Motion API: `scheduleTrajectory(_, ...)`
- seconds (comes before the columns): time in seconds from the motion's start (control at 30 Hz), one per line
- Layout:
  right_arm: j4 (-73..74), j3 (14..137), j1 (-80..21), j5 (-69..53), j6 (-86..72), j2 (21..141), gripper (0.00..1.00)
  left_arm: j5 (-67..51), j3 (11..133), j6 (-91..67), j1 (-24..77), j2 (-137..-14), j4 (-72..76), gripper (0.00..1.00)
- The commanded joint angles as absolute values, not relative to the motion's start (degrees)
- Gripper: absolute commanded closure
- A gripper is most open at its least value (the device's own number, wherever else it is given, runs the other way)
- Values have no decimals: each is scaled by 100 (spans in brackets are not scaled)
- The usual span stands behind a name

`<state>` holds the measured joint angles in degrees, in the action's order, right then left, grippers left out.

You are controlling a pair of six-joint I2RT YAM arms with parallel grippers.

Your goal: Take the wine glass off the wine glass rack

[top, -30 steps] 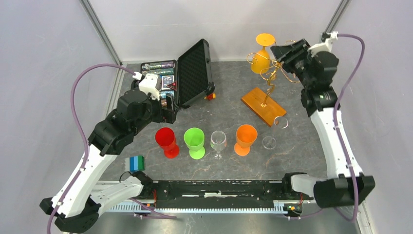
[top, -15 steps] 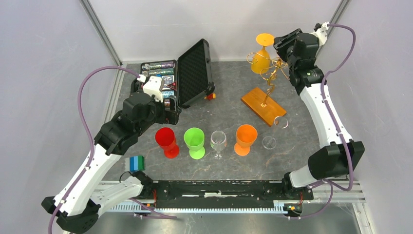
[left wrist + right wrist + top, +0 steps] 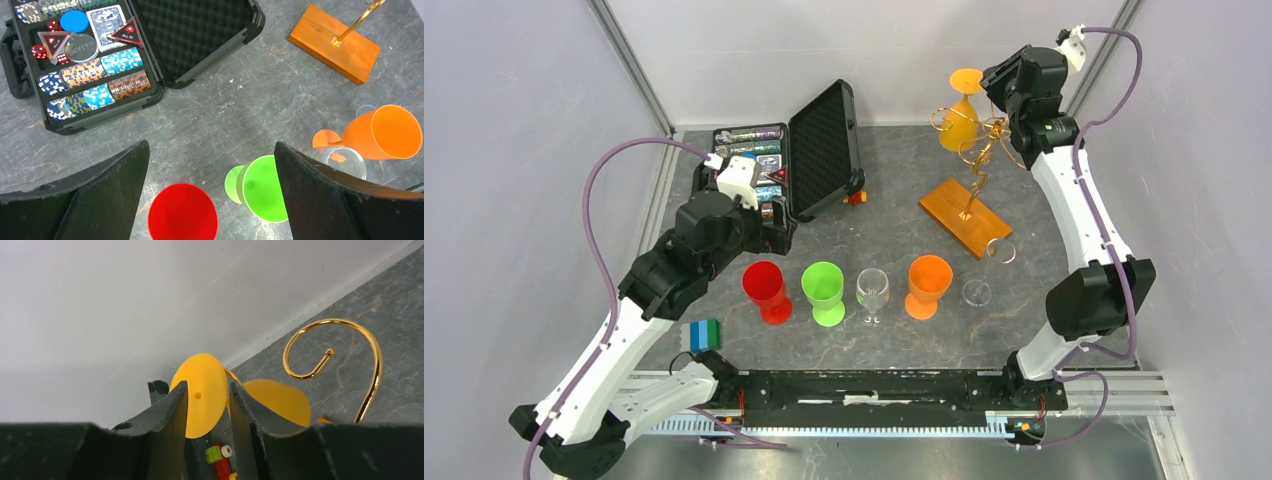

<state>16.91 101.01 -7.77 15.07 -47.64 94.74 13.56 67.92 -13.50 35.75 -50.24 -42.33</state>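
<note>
Nearest the arm bases a small blue and green block [image 3: 705, 335] sits at the surface's [image 3: 894, 200] front left; beyond it four glasses stand upright in a row, left to right a red glass [image 3: 764, 290], a green glass [image 3: 824, 290], a clear glass [image 3: 873, 293] and an orange glass [image 3: 928, 285]; just right of the row is a second clear glass [image 3: 977, 292], too faint to read how it lies. The left hand [image 3: 211, 147] hangs above the red and green glasses, its fingers [image 3: 115, 190] spread wide apart and holding nothing. Behind it a black case [image 3: 200, 35] lies open, poker chips and cards in its tray, foam lining its lid. Farther right stands the wine glass rack [image 3: 965, 217], a wooden base with a gold wire stem and curled arms. The wine glass [image 3: 959, 128], yellow-orange, hangs upside down from one curl at the far edge, foot uppermost. The right hand [image 3: 207, 390] is up at that foot; its fingers [image 3: 170, 415] stand close on either side of the yellow disc; whether they press on it cannot be told.
</note>
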Motion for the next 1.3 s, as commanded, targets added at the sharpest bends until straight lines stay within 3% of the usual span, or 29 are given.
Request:
scheduleTrajectory(0.0, 1765, 10353, -790, 1528, -4545, 9523, 59, 1501, 6741, -1133, 3572, -4965, -3902, 2)
scheduleTrajectory(0.47, 1048, 10174, -724, 735, -5091, 9668, 61, 1504, 6770, -1195, 3576, -4935, -3895, 1)
scheduleTrajectory(1.17, 378, 9536, -467, -388, -6029, 9827, 86, 1435, 6863, -1178, 3580, -4900, -3911, 0)
scheduleTrajectory(1.27, 321, 9471, -470, -360, -6038, 9796, 94, 1440, 6864, -1169, 3570, -4922, -3910, 0)
